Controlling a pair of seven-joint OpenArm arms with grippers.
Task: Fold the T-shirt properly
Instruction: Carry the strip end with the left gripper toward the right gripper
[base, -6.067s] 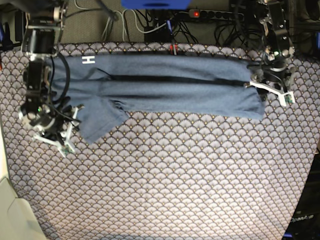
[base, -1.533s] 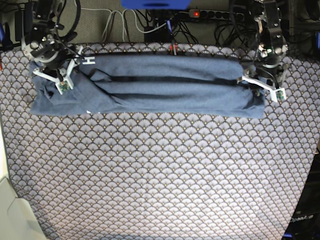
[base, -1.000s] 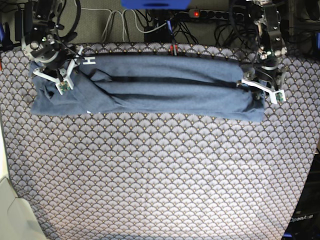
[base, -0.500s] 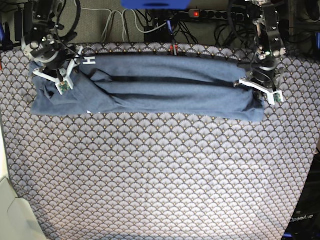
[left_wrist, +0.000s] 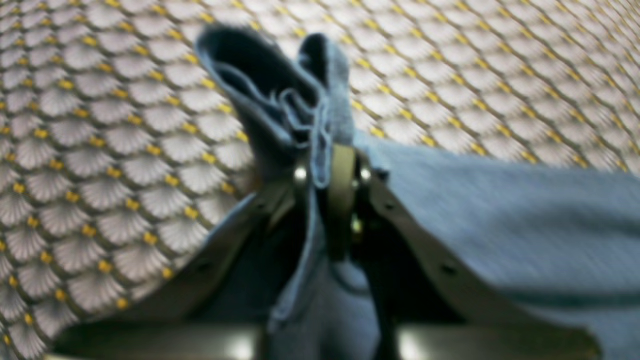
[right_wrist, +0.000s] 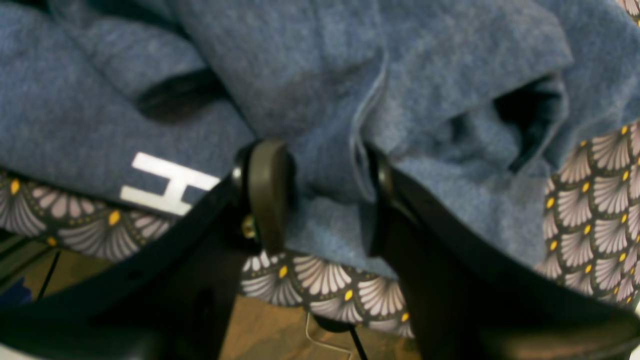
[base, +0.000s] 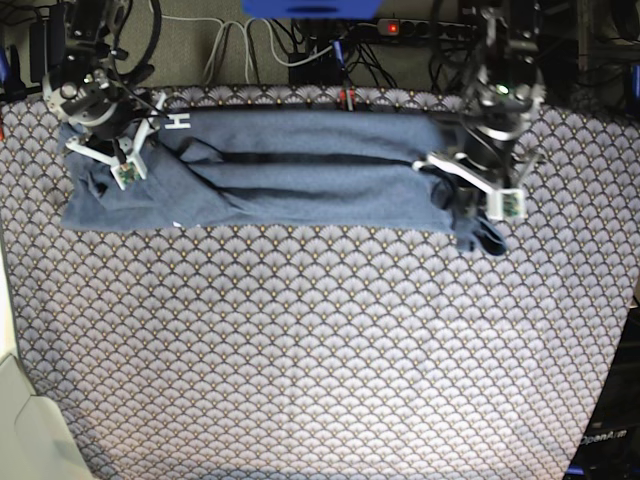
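The slate-blue T-shirt (base: 300, 180) lies folded into a long band across the back of the scallop-patterned tablecloth (base: 320, 350). My left gripper (base: 470, 190) is shut on the band's right end, which is lifted and curls under it. In the left wrist view the fingertips (left_wrist: 342, 170) pinch a hem of the T-shirt (left_wrist: 500, 220) above the cloth. My right gripper (base: 105, 150) sits on the band's left end beside a white letter H (base: 178, 121). There its fingers (right_wrist: 265, 195) stand part open around a loose fold of the T-shirt (right_wrist: 325, 175).
Behind the table's back edge run a power strip (base: 430, 30) and loose cables (base: 250, 45). A pale object (base: 25, 430) sits at the front left corner. The tablecloth's edge (right_wrist: 325, 280) hangs just below the right gripper.
My left gripper has closed on the shirt's right end, lifted it and carried it leftward, so the band is shorter on the right. The right gripper has moved toward the table's back edge.
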